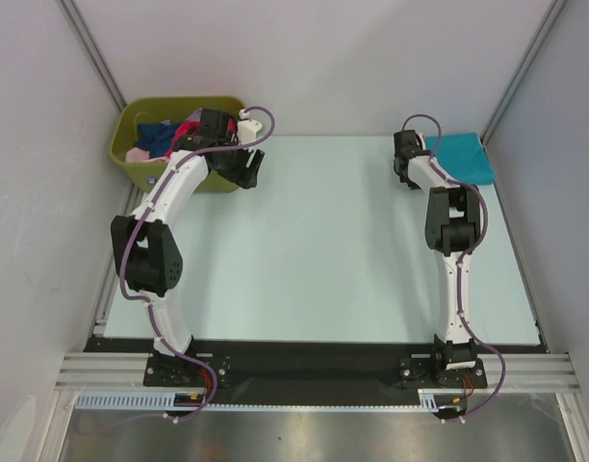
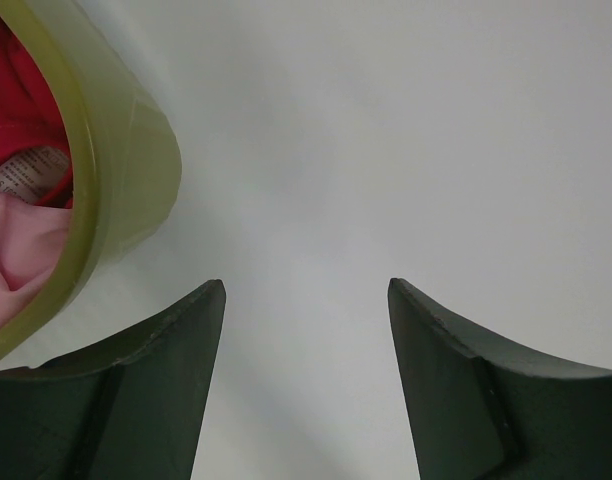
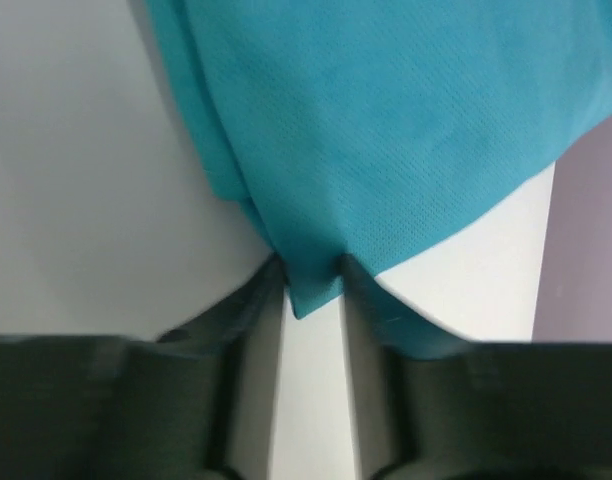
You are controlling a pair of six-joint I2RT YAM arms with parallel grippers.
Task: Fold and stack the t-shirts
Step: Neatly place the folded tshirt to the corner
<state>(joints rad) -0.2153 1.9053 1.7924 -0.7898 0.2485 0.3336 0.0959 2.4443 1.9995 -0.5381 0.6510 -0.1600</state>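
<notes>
A folded teal-blue t-shirt lies at the table's far right corner. My right gripper sits at its left edge. In the right wrist view its jaws stand a little apart, open, with a corner of the teal t-shirt lying between the tips. More t-shirts fill the olive-green bin: a blue one, a pale pink one and a magenta-red one with a white label. My left gripper hangs just right of the bin, open and empty over bare table.
The bin's rounded rim is close to my left finger. The pale table is bounded by grey walls on both sides and behind. The purple-grey right wall stands just past the teal shirt.
</notes>
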